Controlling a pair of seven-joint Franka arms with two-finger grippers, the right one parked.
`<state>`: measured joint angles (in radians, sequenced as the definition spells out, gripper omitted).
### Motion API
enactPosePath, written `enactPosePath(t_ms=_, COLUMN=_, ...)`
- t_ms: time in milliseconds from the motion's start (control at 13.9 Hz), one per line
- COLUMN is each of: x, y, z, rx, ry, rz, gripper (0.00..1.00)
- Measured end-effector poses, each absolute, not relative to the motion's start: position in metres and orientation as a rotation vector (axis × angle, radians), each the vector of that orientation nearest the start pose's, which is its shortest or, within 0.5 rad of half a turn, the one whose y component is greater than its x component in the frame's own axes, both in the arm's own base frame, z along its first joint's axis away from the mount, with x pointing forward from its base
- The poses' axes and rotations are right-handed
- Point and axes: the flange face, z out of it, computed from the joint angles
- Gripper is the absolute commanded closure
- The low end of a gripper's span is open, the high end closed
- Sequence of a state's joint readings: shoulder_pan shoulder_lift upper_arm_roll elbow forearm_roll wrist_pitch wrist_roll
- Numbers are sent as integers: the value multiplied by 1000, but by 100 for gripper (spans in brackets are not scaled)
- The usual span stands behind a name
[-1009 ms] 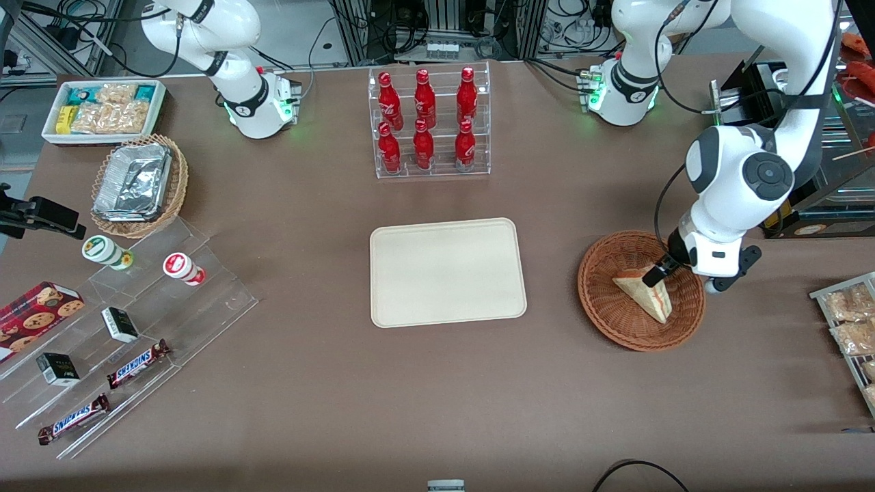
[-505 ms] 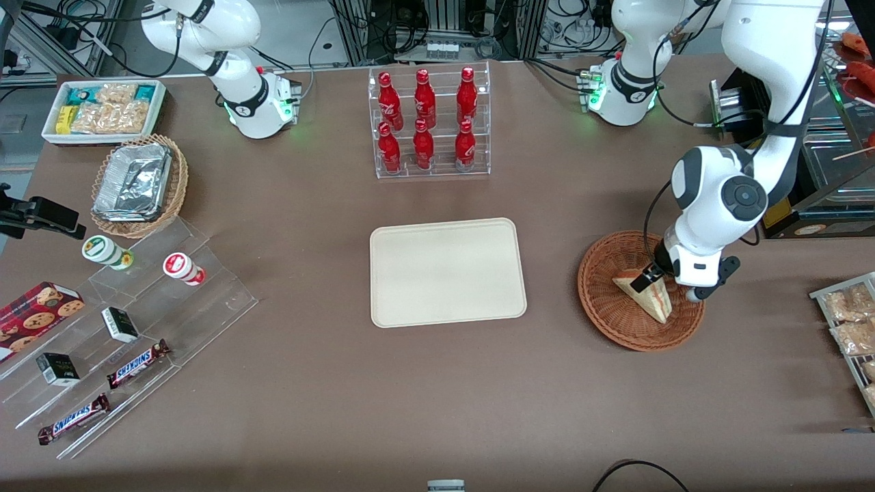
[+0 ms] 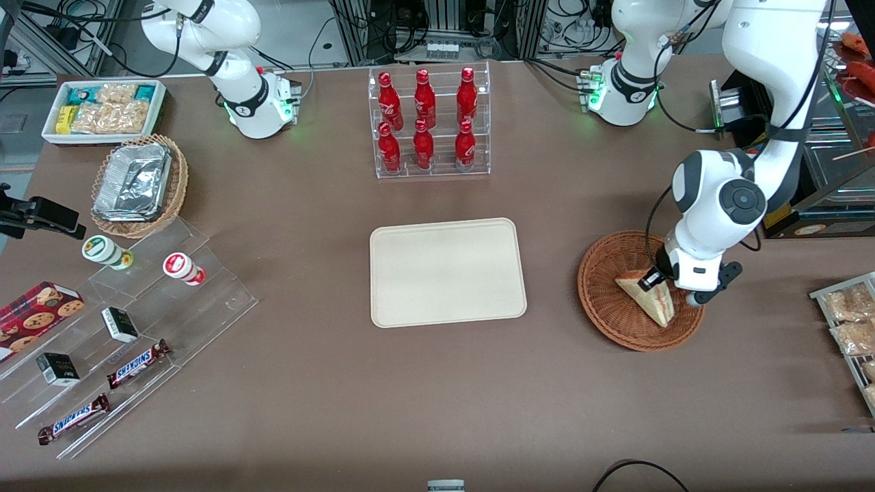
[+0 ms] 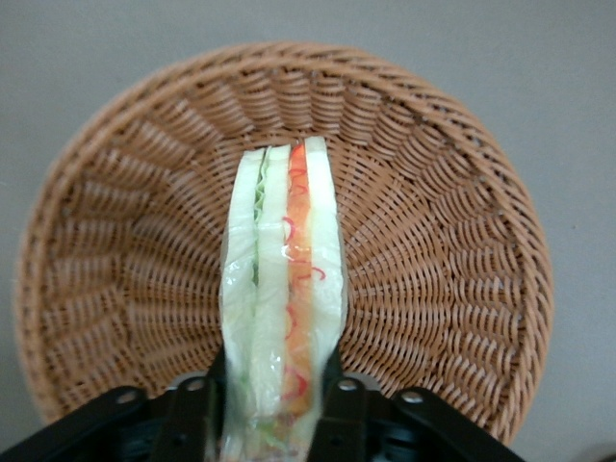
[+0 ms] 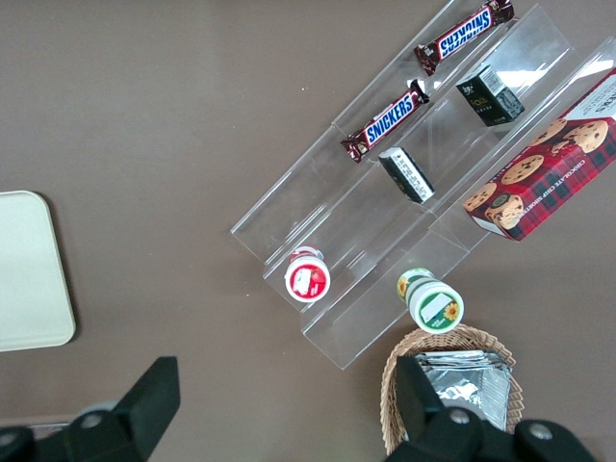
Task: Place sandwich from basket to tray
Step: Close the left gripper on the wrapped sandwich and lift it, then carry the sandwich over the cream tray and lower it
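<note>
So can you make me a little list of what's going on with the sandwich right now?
sandwich: standing on edge in the basket, filling side up
basket: round woven, on the table, toward the working arm's end
hand: down in the basket, one finger on each side of the sandwich
tray: nothing on it, beside the basket
step done: sandwich not lifted yet
</note>
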<state>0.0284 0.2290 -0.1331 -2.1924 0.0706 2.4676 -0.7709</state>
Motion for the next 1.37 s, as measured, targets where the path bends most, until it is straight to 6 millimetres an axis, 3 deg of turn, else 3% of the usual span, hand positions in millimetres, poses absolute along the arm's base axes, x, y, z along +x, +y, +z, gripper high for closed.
enactPosePath(t_ms=144, x=568, y=-62, z=331, rx=-2989, ry=-895, rz=-50, gripper=100)
enactPosePath(t_ms=288, x=578, y=-86, z=396, rx=-2996, ry=-798, rz=-10, gripper=100)
enactPosePath(t_ms=432, x=580, y=-135, z=457, rx=-3030, ry=-681, rz=-17, gripper=100)
enactPosePath(t_ms=577, x=570, y=-197, z=482, rx=-3089, ry=-527, rz=-42, gripper=100)
enactPosePath(t_ms=865, x=542, y=-320, z=453, rx=-3196, ry=-279, rz=55, gripper=100)
enactPosePath(t_ms=1153, x=532, y=-415, z=412, rx=-3256, ry=-153, rz=53, gripper=100)
enactPosePath(t_ms=1369, x=522, y=-465, z=366, rx=-3213, ry=-81, rz=51, gripper=100)
